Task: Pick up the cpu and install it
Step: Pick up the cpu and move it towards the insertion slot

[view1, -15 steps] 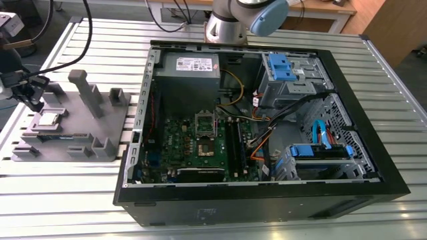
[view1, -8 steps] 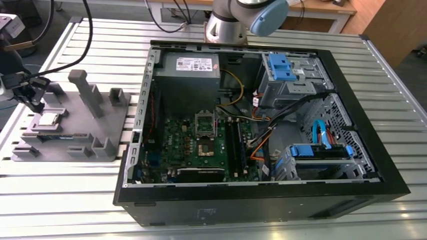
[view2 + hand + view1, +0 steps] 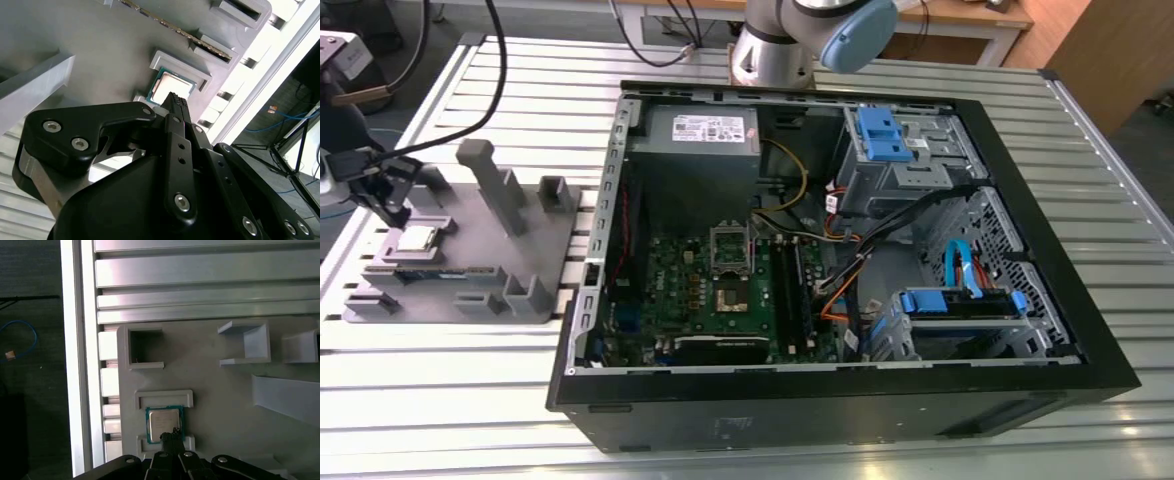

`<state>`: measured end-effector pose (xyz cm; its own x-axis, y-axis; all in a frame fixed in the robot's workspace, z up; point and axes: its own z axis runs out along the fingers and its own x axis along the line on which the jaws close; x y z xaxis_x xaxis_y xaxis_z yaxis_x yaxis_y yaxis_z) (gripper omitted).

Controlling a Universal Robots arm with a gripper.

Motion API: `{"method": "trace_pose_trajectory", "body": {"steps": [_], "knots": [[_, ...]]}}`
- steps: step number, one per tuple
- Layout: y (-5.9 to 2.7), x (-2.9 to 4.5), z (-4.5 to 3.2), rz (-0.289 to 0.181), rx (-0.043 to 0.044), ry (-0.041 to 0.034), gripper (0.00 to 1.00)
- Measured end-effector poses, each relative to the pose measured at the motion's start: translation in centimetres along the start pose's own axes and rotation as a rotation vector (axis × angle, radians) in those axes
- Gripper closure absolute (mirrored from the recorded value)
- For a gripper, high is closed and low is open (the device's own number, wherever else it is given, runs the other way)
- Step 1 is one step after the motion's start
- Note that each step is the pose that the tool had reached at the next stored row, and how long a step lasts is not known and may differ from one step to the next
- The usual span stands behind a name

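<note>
Operator: What is the layout, biggest things first?

Spotter: You have the slatted metal surface under everything. On it, towards the exterior view's right, is the open black computer case, with the green motherboard lying flat inside. Your arm rises beyond the case's far wall.

Operator: And on the exterior view's left?

Spotter: The grey fixture tray sits just beside the case. It has upright posts and low framed pockets.

Operator: Where is the cpu?

Spotter: Your cpu lies flat with its silver top up, seated in a shallow pocket of that tray. The pocket is on the tray's side away from the case, so the cpu is well apart from the motherboard.

Operator: And the fingers?

Spotter: Your fingers are pressed together, narrow, with nothing between them. In both wrist views the tips overlap one edge of the cpu. In the exterior view they hang just beside it. I cannot tell whether the tips touch the metal top.
</note>
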<state>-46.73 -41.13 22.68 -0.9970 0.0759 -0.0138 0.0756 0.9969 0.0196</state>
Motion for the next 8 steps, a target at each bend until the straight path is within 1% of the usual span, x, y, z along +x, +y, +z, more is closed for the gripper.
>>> {"method": "trace_pose_trajectory", "body": {"steps": [8], "knots": [[-0.01,0.00,0.46,0.000,0.0000,-0.0003,0.89]]}}
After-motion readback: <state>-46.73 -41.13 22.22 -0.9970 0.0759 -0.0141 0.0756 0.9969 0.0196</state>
